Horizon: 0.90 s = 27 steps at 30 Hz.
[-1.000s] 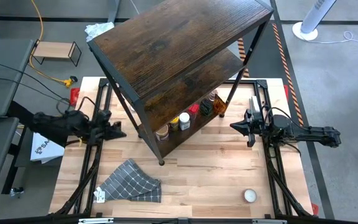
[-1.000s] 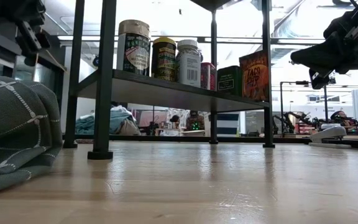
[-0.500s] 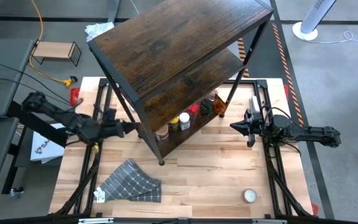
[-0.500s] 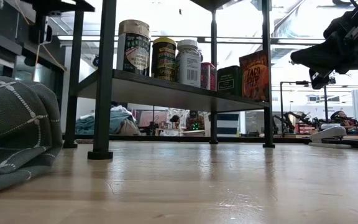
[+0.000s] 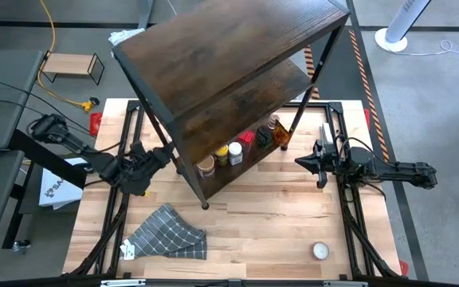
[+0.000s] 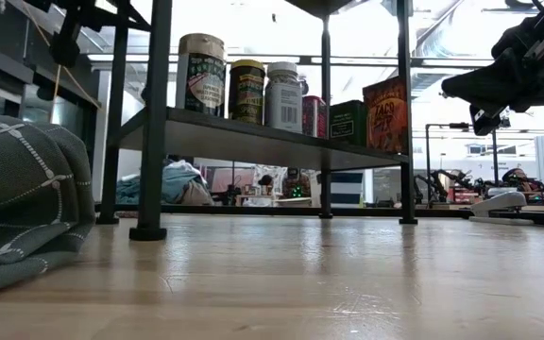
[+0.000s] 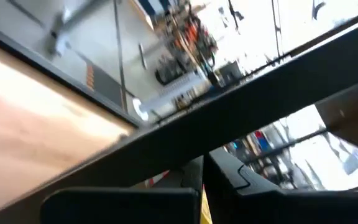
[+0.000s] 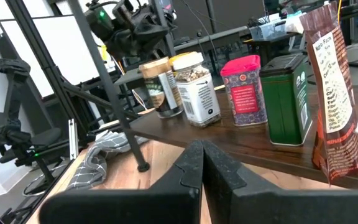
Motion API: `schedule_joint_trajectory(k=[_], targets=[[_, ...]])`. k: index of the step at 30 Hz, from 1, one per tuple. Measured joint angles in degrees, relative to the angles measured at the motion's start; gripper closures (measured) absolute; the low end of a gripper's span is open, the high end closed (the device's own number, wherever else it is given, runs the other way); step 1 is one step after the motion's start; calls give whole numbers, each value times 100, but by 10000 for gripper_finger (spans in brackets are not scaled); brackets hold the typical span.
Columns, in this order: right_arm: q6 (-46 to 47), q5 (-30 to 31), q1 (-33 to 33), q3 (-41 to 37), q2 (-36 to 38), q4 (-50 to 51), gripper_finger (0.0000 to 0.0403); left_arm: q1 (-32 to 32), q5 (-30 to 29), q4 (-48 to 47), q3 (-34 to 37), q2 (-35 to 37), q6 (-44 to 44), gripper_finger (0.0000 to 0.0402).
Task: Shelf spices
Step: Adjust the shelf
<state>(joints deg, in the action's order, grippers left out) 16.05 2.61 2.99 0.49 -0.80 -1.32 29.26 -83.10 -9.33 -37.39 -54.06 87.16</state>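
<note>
Shelf [image 5: 237, 64] shifted slightly; left tool [image 5: 159, 157] seemingly touching.

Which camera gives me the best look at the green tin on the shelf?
The right wrist view: the green tin stands whole, between a red-lidded jar and a brown pouch. The low view shows it small and distant. I cannot find it in the left wrist view.

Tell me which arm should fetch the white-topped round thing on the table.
Right. The right pincer, shut, hangs on the same side as the white-topped round thing, nothing between. The left pincer is far off, by the shelf frame.
</note>
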Motion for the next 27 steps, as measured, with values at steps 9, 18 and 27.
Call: schedule_joint_trajectory(k=[9,18,27], targets=[[-1,0,1,-1,0,1,402,-862,98,-1342,0,799,-277,401],[-1,-1,0,0,0,0,402,-1671,507,-1957,4,1590,-721,401],[0,-1,1,0,0,0,402,-1460,1431,-47,4,2002,-3044,401]])
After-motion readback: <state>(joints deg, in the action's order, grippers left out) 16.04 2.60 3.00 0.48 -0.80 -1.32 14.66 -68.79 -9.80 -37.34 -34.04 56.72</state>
